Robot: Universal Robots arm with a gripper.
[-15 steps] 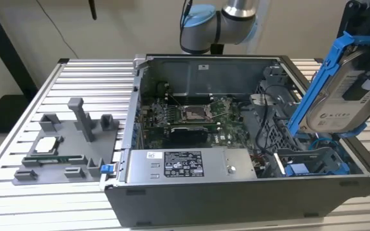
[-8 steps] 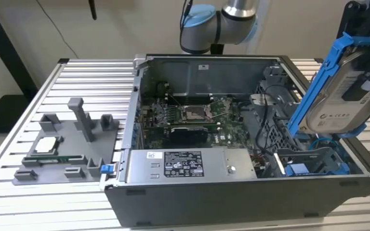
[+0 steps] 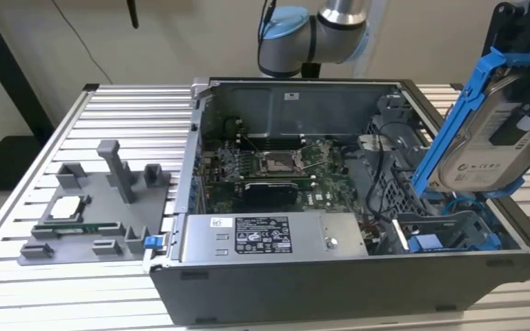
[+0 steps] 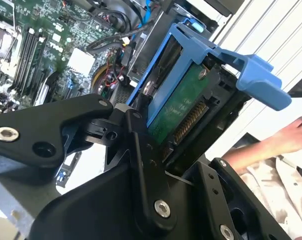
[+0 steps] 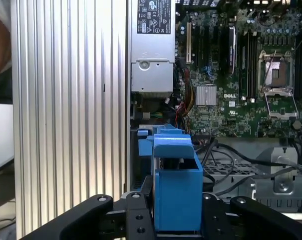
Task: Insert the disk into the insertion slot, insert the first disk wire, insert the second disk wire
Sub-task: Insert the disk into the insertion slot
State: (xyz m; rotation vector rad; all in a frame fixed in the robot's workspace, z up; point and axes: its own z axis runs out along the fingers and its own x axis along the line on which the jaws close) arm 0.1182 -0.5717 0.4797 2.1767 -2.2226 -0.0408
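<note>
The disk (image 3: 486, 141), a silver-grey drive with a white label in a blue carrier frame, hangs tilted on end over the case's corner at the exterior view's right. My gripper (image 3: 515, 103) is shut on it. In the second wrist view the black fingers (image 4: 141, 150) clamp the disk (image 4: 183, 107), whose green circuit board faces the camera. The first wrist view shows the blue carrier (image 5: 175, 185) squeezed between them. Below the disk lies the insertion slot (image 3: 449, 231), a grey metal bay with blue fittings. Cables run beside the bay; I cannot tell which are the disk wires.
The open computer case (image 3: 339, 289) stands on a slatted aluminium table (image 3: 118, 117). Inside are a motherboard (image 3: 283, 165) and a grey power-supply box (image 3: 275, 234). A grey fixture (image 3: 99, 207) with small parts sits at the exterior view's left. A person's hand (image 4: 280, 145) is near the table edge.
</note>
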